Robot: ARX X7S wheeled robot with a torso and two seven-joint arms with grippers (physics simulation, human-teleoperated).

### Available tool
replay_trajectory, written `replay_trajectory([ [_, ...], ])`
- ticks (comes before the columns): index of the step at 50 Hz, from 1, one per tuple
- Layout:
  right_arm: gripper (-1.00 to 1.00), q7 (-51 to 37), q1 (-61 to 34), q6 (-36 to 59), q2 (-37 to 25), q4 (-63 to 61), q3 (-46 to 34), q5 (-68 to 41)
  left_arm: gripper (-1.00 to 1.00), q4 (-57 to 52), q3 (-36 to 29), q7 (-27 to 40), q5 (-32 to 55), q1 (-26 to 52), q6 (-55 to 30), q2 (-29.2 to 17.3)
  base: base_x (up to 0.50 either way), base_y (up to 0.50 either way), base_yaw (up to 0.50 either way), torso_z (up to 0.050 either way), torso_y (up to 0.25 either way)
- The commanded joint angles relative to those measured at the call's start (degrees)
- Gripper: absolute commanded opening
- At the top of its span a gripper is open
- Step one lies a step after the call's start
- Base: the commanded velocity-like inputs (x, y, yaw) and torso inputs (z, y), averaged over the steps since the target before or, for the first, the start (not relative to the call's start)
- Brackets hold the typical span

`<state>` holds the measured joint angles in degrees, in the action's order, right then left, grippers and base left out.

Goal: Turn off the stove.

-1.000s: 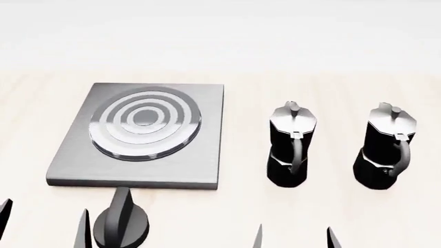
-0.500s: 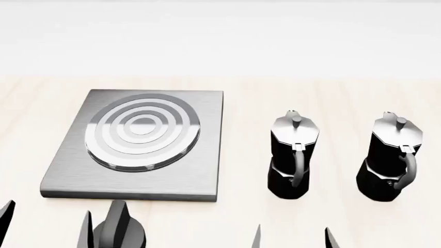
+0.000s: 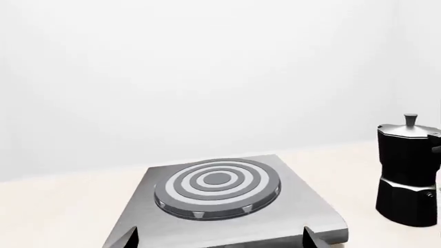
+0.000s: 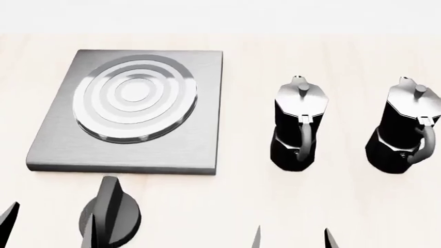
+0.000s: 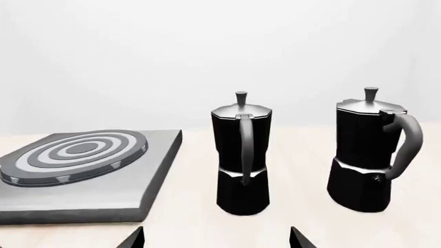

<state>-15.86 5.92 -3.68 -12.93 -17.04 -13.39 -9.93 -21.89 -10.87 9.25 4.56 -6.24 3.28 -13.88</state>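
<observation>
The stove [image 4: 131, 124] is a flat grey metal slab with a ringed round burner [image 4: 134, 95], at the left of the pale table. Its black ridged knob [image 4: 111, 217] sits apart, just in front of the slab's near edge. My left gripper [image 4: 48, 227] is open and empty. Only its fingertips show at the bottom edge, and the inner one stands at the knob's left side. In the left wrist view the stove [image 3: 227, 212] fills the space between the open left gripper [image 3: 219, 240] tips; the knob is hidden there. My right gripper [image 4: 294, 238] is open and empty, in front of the moka pots.
Two black-and-silver moka pots [image 4: 298, 124] [image 4: 405, 126] stand upright right of the stove, handles toward me. The right wrist view shows both pots [image 5: 241, 155] [image 5: 372, 150], the stove's corner [image 5: 82, 175] and the open right gripper [image 5: 217, 240]. One pot [image 3: 408, 170] shows in the left wrist view.
The head view has shifted: the stove and pots now sit higher in the frame, and more of the knob shows. The fingertips stay at the bottom edge, still open.
</observation>
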Motion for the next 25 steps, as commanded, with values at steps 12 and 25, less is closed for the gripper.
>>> replay_trajectory([
  [12, 1.0, 0.4, -0.24, 0.12, 0.02, 0.63, 0.16, -0.51, 1.0, -0.41, -0.3, 0.38, 0.8, -0.12, -0.4, -0.56, 0.0, 0.0, 0.0, 0.0, -0.173],
  [25, 1.0, 0.09, -0.34, 0.06, -0.24, 0.61, -0.19, -0.83, 1.0, -0.97, -0.77, 0.35, 2.32, -0.01, -0.94, -1.05, 0.0, 0.0, 0.0, 0.0, -0.096],
])
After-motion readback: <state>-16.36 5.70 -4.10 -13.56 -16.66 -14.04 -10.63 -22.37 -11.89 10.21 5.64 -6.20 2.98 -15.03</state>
